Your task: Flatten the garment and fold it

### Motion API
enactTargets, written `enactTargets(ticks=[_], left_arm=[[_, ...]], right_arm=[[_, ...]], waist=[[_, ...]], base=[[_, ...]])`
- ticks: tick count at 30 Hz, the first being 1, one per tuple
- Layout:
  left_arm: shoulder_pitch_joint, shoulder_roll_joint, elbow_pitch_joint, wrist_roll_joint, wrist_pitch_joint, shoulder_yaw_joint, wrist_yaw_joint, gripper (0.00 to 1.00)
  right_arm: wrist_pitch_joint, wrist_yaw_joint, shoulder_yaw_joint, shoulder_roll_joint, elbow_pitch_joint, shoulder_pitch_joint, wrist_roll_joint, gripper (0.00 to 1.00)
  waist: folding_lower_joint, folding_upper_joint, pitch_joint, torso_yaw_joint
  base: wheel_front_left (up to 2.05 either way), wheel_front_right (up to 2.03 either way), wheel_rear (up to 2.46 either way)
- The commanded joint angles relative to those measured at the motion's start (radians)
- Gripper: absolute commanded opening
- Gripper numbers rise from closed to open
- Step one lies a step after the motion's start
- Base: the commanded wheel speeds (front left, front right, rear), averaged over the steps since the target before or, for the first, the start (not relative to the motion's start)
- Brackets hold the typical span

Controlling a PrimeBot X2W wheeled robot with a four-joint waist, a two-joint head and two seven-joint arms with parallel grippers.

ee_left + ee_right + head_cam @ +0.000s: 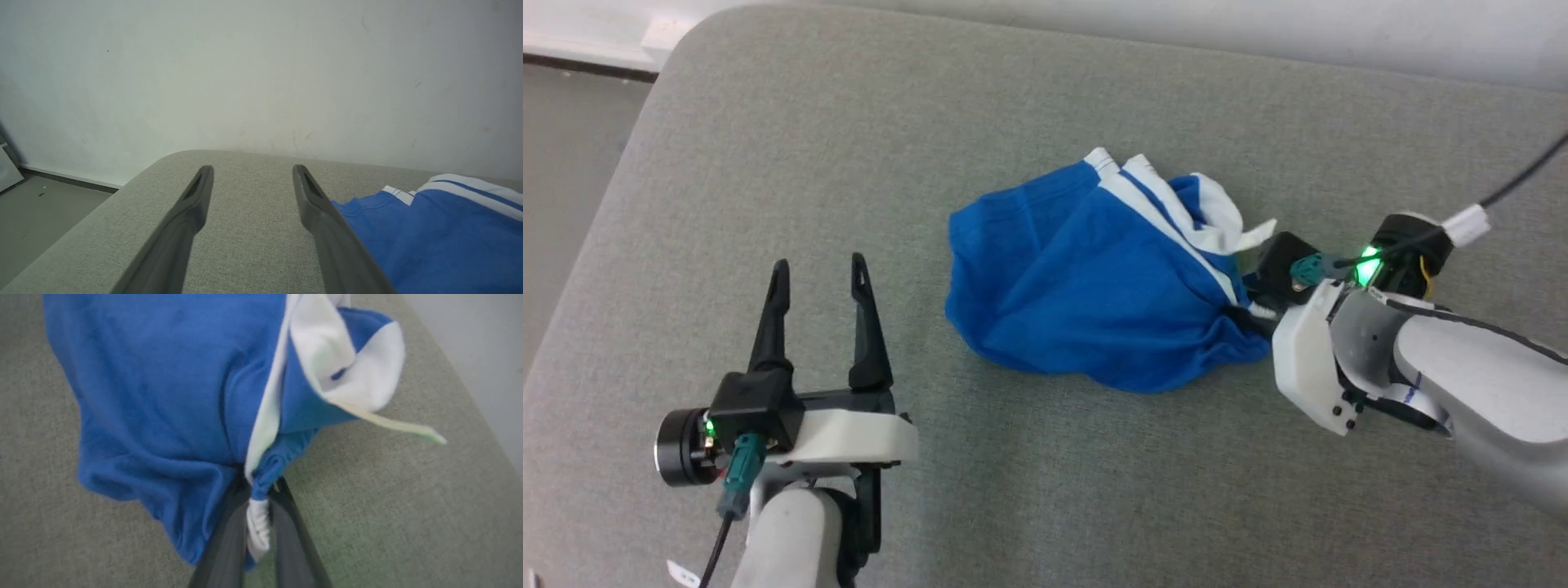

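Grey upholstery (1094,490) with a crumpled garment (1086,294) on it

A pale wall (261,73) rises behind the padded surface, marked with faint scuffs. A grey floor (564,180) lies beyond the rounded left corner, and a white skirting board (69,176) runs along the foot of the wall. The woven grey cover spreads wide around the cloth, bare on every side of it.

The garment is bright blue and lies near the middle of the surface, bunched into a loose heap rather than spread flat. White trim (1160,224) crosses it slantwise, and its far edge folds over in white.

At the right, a pale forearm (1478,384) reaches in from the lower corner. The right gripper (261,498) has its two dark fingers drawn close together, and a gathered twist of blue and white fabric at the heap's right edge is pinched between them. The left gripper (820,263) hovers over bare upholstery to the left of the heap, apart from it, with its fingers spread wide and nothing between them.

A black cable (1527,175) with a white connector (1466,222) runs to the right wrist, where a green light (1368,265) glows. A narrow white tab (408,430) sticks out from the folded edge, and any print on it is too small to tell
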Motion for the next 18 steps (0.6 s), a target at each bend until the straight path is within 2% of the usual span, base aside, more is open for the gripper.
enactTargets(ticks=[1, 6, 11, 15, 18], left_arm=[[0.007, -0.003, 0.005, 0.015, -0.004, 0.018, -0.012, 1.00], [0.042, -0.003, 0.010, 0.039, -0.005, 0.060, -0.032, 1.00], [0.078, -0.005, 0.014, 0.050, -0.005, 0.082, -0.053, 1.00], [0.108, -0.009, 0.013, 0.054, -0.005, 0.094, -0.059, 1.00], [0.137, -0.012, 0.008, 0.057, -0.005, 0.099, -0.058, 1.00]], right_arm=[[-0.060, -0.002, 0.006, -0.009, 0.004, -0.020, -0.026, 0.00], [-0.242, -0.002, 0.006, -0.057, -0.022, -0.099, -0.113, 0.00], [-0.326, -0.002, 0.006, -0.142, -0.079, -0.107, -0.179, 0.00], [-0.338, -0.002, -0.010, -0.225, -0.143, -0.009, -0.270, 0.00], [-0.330, -0.002, -0.044, -0.263, -0.181, 0.149, -0.297, 0.00]], waist=[[-0.0002, 0.0000, -0.054, -0.055], [-0.0002, 0.0000, -0.132, -0.137], [-0.0002, 0.0000, -0.194, -0.213], [-0.0002, 0.0000, -0.229, -0.262], [-0.0002, 0.0000, -0.250, -0.292]], base=[[0.00, 0.00, 0.00], [0.00, 0.00, 0.00], [0.00, 0.00, 0.00], [0.00, 0.00, 0.00], [0.00, 0.00, 0.00]])
